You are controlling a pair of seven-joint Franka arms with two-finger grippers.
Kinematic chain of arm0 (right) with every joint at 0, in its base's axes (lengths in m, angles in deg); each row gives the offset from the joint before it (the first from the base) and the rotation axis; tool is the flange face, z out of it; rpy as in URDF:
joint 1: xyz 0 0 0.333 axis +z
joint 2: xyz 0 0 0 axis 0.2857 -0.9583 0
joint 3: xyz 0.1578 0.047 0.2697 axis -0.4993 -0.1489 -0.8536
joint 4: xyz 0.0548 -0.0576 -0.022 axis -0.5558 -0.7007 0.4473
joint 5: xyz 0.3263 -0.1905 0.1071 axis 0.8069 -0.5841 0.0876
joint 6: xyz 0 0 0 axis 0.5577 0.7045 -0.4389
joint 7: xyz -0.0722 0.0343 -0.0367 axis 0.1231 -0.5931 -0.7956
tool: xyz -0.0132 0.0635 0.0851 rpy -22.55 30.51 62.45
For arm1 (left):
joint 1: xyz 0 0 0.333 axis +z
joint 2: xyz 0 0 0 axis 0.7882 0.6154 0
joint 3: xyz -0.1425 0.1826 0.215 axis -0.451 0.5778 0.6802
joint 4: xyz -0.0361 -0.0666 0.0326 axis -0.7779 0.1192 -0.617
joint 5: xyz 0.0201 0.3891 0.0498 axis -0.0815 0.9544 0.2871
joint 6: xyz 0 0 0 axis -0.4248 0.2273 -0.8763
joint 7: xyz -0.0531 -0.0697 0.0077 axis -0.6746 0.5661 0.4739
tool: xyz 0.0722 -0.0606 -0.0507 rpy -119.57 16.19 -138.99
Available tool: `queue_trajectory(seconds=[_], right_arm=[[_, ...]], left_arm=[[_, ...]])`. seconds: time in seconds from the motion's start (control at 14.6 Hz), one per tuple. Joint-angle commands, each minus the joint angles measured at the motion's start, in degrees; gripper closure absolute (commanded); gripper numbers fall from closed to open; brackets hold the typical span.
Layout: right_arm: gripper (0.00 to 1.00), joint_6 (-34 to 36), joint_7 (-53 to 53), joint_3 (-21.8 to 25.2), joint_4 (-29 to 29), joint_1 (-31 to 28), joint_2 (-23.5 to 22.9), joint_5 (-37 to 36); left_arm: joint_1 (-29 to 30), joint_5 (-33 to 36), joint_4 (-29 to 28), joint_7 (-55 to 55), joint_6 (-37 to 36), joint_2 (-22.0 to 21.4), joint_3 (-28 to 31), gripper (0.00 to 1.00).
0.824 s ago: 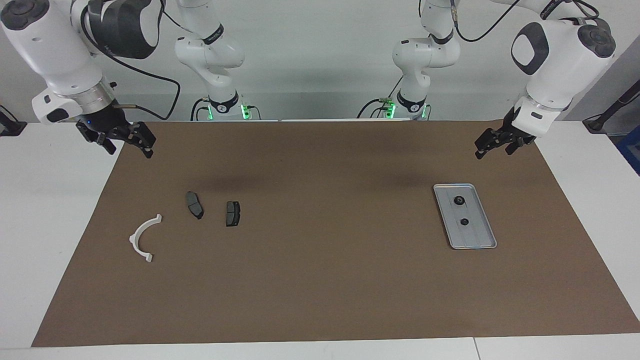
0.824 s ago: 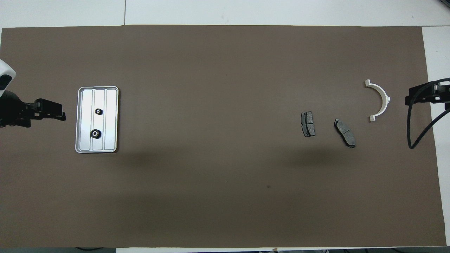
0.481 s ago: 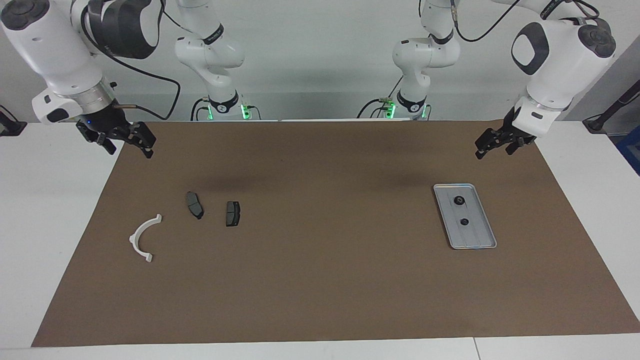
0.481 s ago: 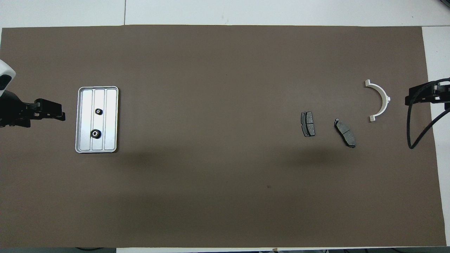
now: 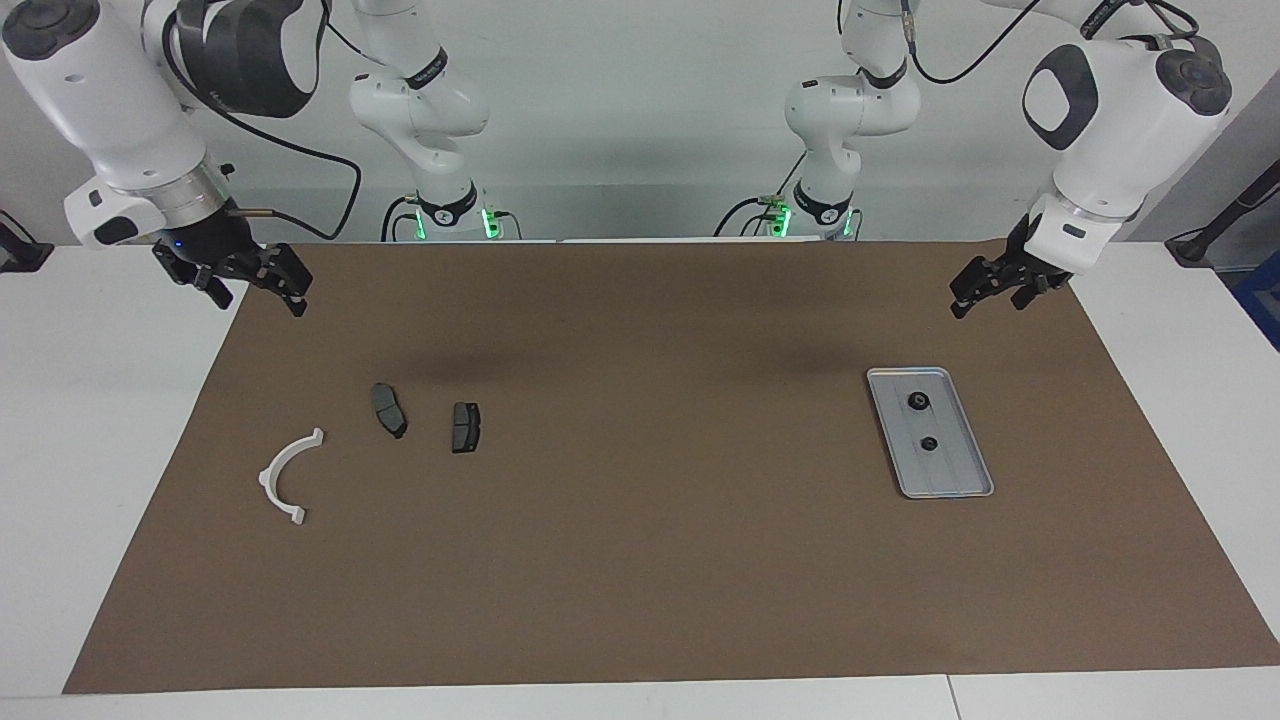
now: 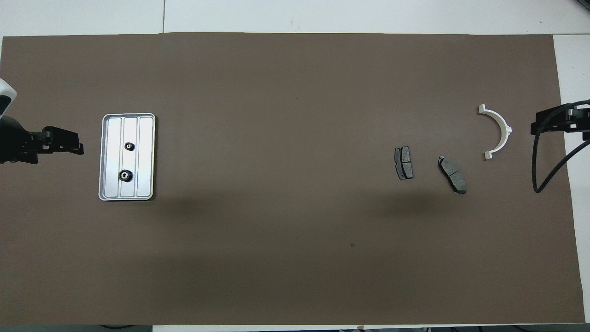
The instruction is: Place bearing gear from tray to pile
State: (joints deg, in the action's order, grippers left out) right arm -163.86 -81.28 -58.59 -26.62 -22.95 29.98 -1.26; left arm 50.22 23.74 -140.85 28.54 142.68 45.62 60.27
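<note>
Since the earlier frames, only a slight drawing back of the left gripper (image 6: 69, 142) toward the table's edge is seen; every part on the mat has stayed where it was.

Two small black bearing gears are held in the tray (image 5: 960, 480), which lies flat on the brown mat (image 5: 660, 560) toward the left arm's end of the table. One bearing gear (image 5: 916, 401) sits in the half of the tray nearer the robots, the second gear (image 5: 929, 443) farther from them, both along the middle lane and well apart.

Toward the right arm's end the pile is spread out: two dark brake pads (image 5: 389, 410) (image 5: 465, 427) side by side, and a white curved bracket (image 5: 287, 476) farther from the robots.

That left gripper is raised over the mat's edge beside the tray, jaws spread, nothing between them. The right gripper (image 5: 255, 282) is poised over the mat's corner at its own end, likewise spread and empty.
</note>
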Motion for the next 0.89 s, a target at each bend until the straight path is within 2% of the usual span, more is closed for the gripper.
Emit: queue_trajectory(seconds=[0.0,0.14,0.34,0.55,0.69,0.82], right_arm=[[0.0,-1.61,1.09,-0.22,-0.87,-0.33,0.63,0.89],[0.0,-1.7,1.0,-0.3,-0.87,-0.24,0.63,0.8],[0.0,-1.44,1.18,-0.39,-0.78,-0.24,0.63,0.8],[0.0,-0.74,1.62,-0.3,-0.6,-0.94,0.63,0.89],[0.0,0.14,1.62,-0.13,-0.25,-0.94,0.63,0.89],[0.0,0.58,1.44,-0.04,-0.08,-1.03,1.24,0.89]], left_arm=[[1.35,1.02,-2.06,1.04,1.31,-1.55,-0.31,0.0],[1.54,1.1,-4.61,3.07,5.42,-2.26,-0.39,0.0],[0.57,2.24,-7.25,2.99,8.07,-0.94,-0.48,0.0],[-0.39,2.51,-12.78,2.81,16.67,0.63,-0.57,0.0],[-0.66,2.6,-13.76,2.64,18.71,2.48,-0.57,0.0],[-0.05,2.6,-16.64,2.2,21.08,2.58,-0.57,0.0]])
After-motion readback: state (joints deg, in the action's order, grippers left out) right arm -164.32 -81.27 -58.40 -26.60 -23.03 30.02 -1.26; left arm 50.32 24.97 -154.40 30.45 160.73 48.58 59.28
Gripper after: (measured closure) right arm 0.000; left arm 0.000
